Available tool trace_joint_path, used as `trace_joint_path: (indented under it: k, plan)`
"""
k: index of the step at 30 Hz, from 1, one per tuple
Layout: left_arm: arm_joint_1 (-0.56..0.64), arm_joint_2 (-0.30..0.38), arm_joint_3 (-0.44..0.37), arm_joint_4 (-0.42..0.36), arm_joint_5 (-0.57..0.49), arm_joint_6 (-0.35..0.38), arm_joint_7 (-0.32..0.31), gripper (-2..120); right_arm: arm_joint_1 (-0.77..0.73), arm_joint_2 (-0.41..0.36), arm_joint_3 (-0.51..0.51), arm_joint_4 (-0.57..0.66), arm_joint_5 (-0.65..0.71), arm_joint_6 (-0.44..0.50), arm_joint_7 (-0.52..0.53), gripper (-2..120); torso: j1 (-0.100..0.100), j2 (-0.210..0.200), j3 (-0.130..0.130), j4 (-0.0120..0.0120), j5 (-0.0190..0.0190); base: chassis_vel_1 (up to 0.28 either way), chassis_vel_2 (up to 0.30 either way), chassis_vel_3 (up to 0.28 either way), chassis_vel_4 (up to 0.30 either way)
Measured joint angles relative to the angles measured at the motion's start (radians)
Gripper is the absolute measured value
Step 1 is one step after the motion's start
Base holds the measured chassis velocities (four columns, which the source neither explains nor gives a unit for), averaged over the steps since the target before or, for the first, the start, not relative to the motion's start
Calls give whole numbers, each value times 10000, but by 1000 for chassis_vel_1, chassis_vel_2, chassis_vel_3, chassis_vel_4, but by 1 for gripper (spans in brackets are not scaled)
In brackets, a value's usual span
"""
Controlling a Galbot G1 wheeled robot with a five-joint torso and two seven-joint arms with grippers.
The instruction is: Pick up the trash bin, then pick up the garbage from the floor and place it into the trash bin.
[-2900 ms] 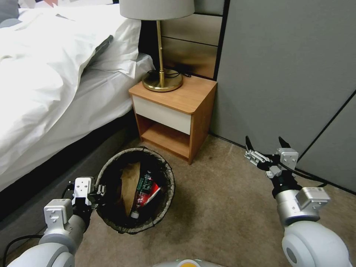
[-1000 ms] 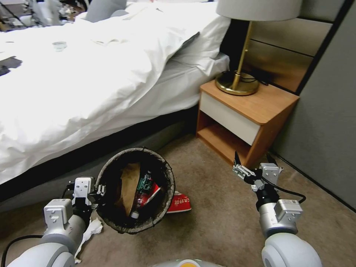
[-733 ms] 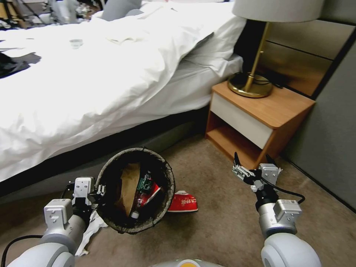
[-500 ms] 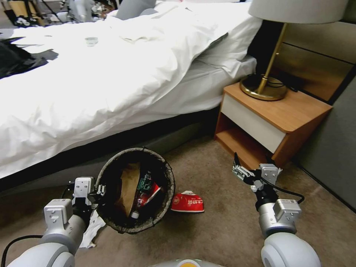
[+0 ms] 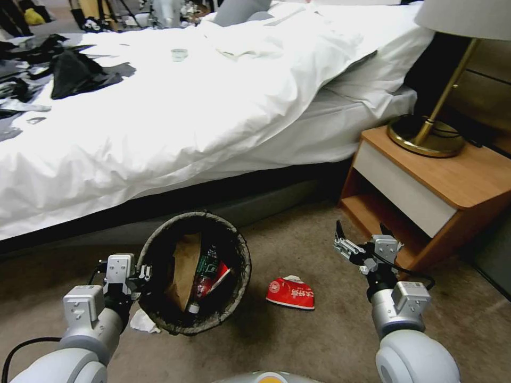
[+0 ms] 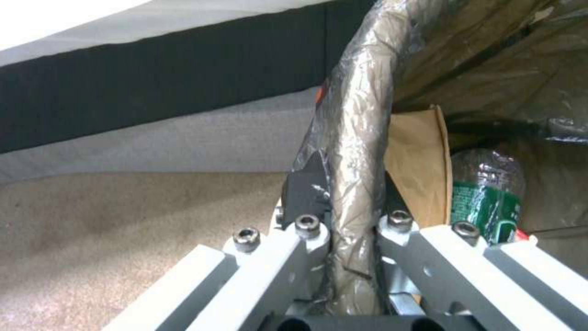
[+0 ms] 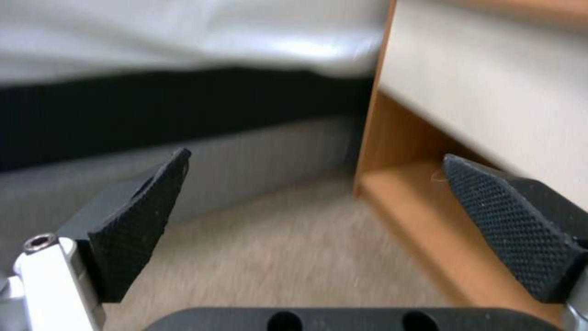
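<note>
The left gripper (image 5: 139,274) was clamped on the bagged rim of the bin (image 5: 240,271), its pads pinching the rim from both sides in the wrist view (image 6: 352,202), and it held the bin just in front of the bed (image 5: 159,117). Inside lay a brown paper scrap (image 5: 183,268), a green-labelled bottle (image 5: 205,266) and a red carton. The right gripper (image 5: 361,238) hung in the air with its fingers (image 7: 514,225) spread wide and nothing between them, in front of the nightstand (image 5: 442,191). On the carpet (image 5: 319,340) a crushed red carton (image 5: 291,292) lay between bin and right arm, clear of both; it carried white markings, but I could not read them, nor the print on the bottle's label. A crumpled white tissue (image 5: 142,321) lay low beside the bin, near the left arm. The carton looked light and already flattened, so I judged it would give under the pads and not break; pinching across a raised folded edge seemed a surer hold than its flat face, which might slide on the carpet. The tissue looked almost weightless and soft, best gathered at its bulk. The bin seemed light plastic, though the slick bag over the rim might let it slip or swing.
</note>
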Motion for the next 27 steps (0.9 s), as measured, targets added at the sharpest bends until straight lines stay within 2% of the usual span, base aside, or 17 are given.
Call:
trace_joint_path:
  k: [1, 3, 6, 7, 10, 15, 21, 27]
  plan:
    - [0, 0, 0, 0, 0, 0, 0, 1, 0, 0, 0, 0, 0, 0, 0, 100, 0, 0, 0, 0, 0, 0, 0, 0, 0]
    - [-1, 0, 0, 0, -3, 0, 1, 1, 493, -432, 141, -346, 1398, -1118, -359, 100, 0, 0, 0, -2, 2, 0, 0, 0, 0]
    - [-1, 0, 1, 0, -3, 0, 1, 1, 609, -547, 180, -489, 1685, -1348, -559, 100, 0, 0, 0, -1, 1, 0, 0, 0, 0]
    - [-1, 0, 0, 0, -2, 0, 1, 1, 872, -825, 200, -921, 2091, -1789, -1004, 100, 0, 0, 0, 1, 1, 0, 0, 0, 0]
    - [-1, 0, 0, 0, -2, 0, 1, 1, 1004, -1011, 130, -1209, 2212, -1985, -1175, 100, 0, 0, 0, -3, 1, 0, 0, 0, 0]
    - [-2, 0, 0, 0, -2, 0, 1, 1, 1350, -1777, -353, -2027, 2631, -2928, -1474, 100, 0, 0, 0, 0, 1, 0, 0, 0, 0]
    - [-2, 0, 1, 0, -2, 0, 2, 1, 1722, -2559, -1114, -3302, 2398, -3194, -2224, 100, 0, 0, 0, -1, 1, 0, 0, 0, 0]
    - [-1, 0, 0, 0, -2, 0, 2, 1, 1963, -2486, -1789, -4194, 2016, -2980, -2487, 100, 0, -1, 0, 0, 0, 0, 0, 0, 0]
